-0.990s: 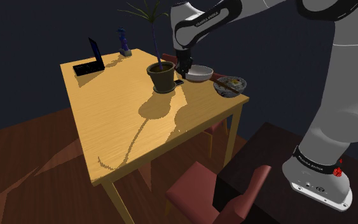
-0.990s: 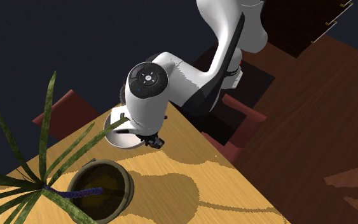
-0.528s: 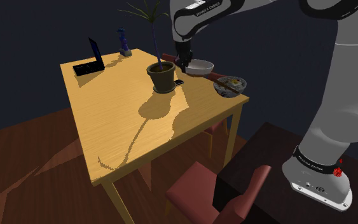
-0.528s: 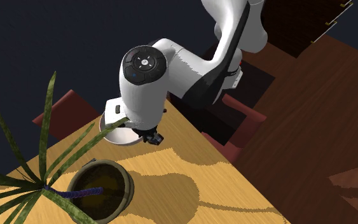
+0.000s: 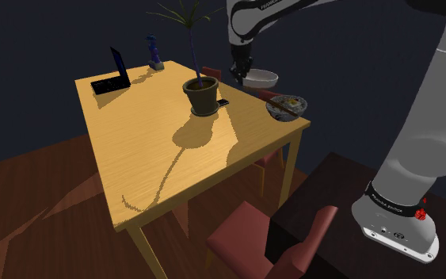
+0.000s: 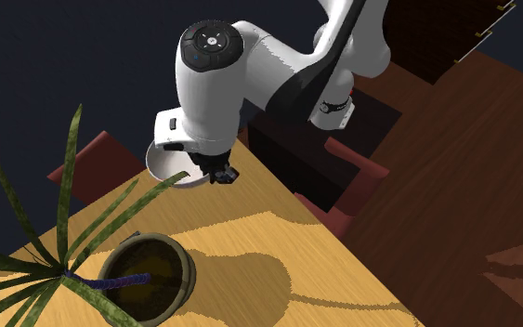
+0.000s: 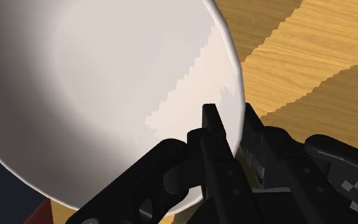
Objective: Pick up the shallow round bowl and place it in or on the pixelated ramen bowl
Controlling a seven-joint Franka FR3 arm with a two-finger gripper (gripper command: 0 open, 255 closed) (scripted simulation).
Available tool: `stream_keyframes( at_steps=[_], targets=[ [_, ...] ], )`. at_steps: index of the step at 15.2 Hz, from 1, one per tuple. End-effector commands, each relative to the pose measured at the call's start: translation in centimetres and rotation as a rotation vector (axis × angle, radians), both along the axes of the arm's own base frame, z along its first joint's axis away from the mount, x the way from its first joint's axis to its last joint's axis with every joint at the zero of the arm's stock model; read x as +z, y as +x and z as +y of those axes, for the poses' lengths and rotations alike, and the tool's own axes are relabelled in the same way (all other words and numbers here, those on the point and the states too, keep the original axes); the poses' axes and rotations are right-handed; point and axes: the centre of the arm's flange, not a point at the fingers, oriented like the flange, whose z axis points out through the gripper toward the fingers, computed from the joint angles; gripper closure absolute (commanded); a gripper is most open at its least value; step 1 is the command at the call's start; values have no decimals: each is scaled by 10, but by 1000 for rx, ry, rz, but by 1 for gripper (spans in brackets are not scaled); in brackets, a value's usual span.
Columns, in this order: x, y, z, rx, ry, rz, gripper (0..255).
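Your table [image 5: 150,150] is crowded at the far corner, so the arm [image 5: 419,95] works from above. The potted plant [image 5: 201,93] sits close by, probably why the load rides high. The ramen bowl [image 5: 287,107] waits near the edge, toward the shoulder view's right. The white shallow bowl [image 5: 262,78] hangs in the air above the table. The gripper [image 7: 231,121] pinches its rim, one finger inside, one outside, so the bowl hangs off to one side.

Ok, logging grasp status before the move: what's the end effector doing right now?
End effector: closed, holding the white bowl by its rim.
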Motion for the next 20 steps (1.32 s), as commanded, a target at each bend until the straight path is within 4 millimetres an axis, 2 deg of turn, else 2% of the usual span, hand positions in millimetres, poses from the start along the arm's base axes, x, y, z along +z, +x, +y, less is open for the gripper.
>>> stream_keyframes(
  at_steps=[1,11,20],
  targets=[
    [3,-21,-19,1,0,-1,255],
    [16,-121,-109,1,0,-1,255],
    [-31,-121,-109,1,0,-1,255]
  ],
)
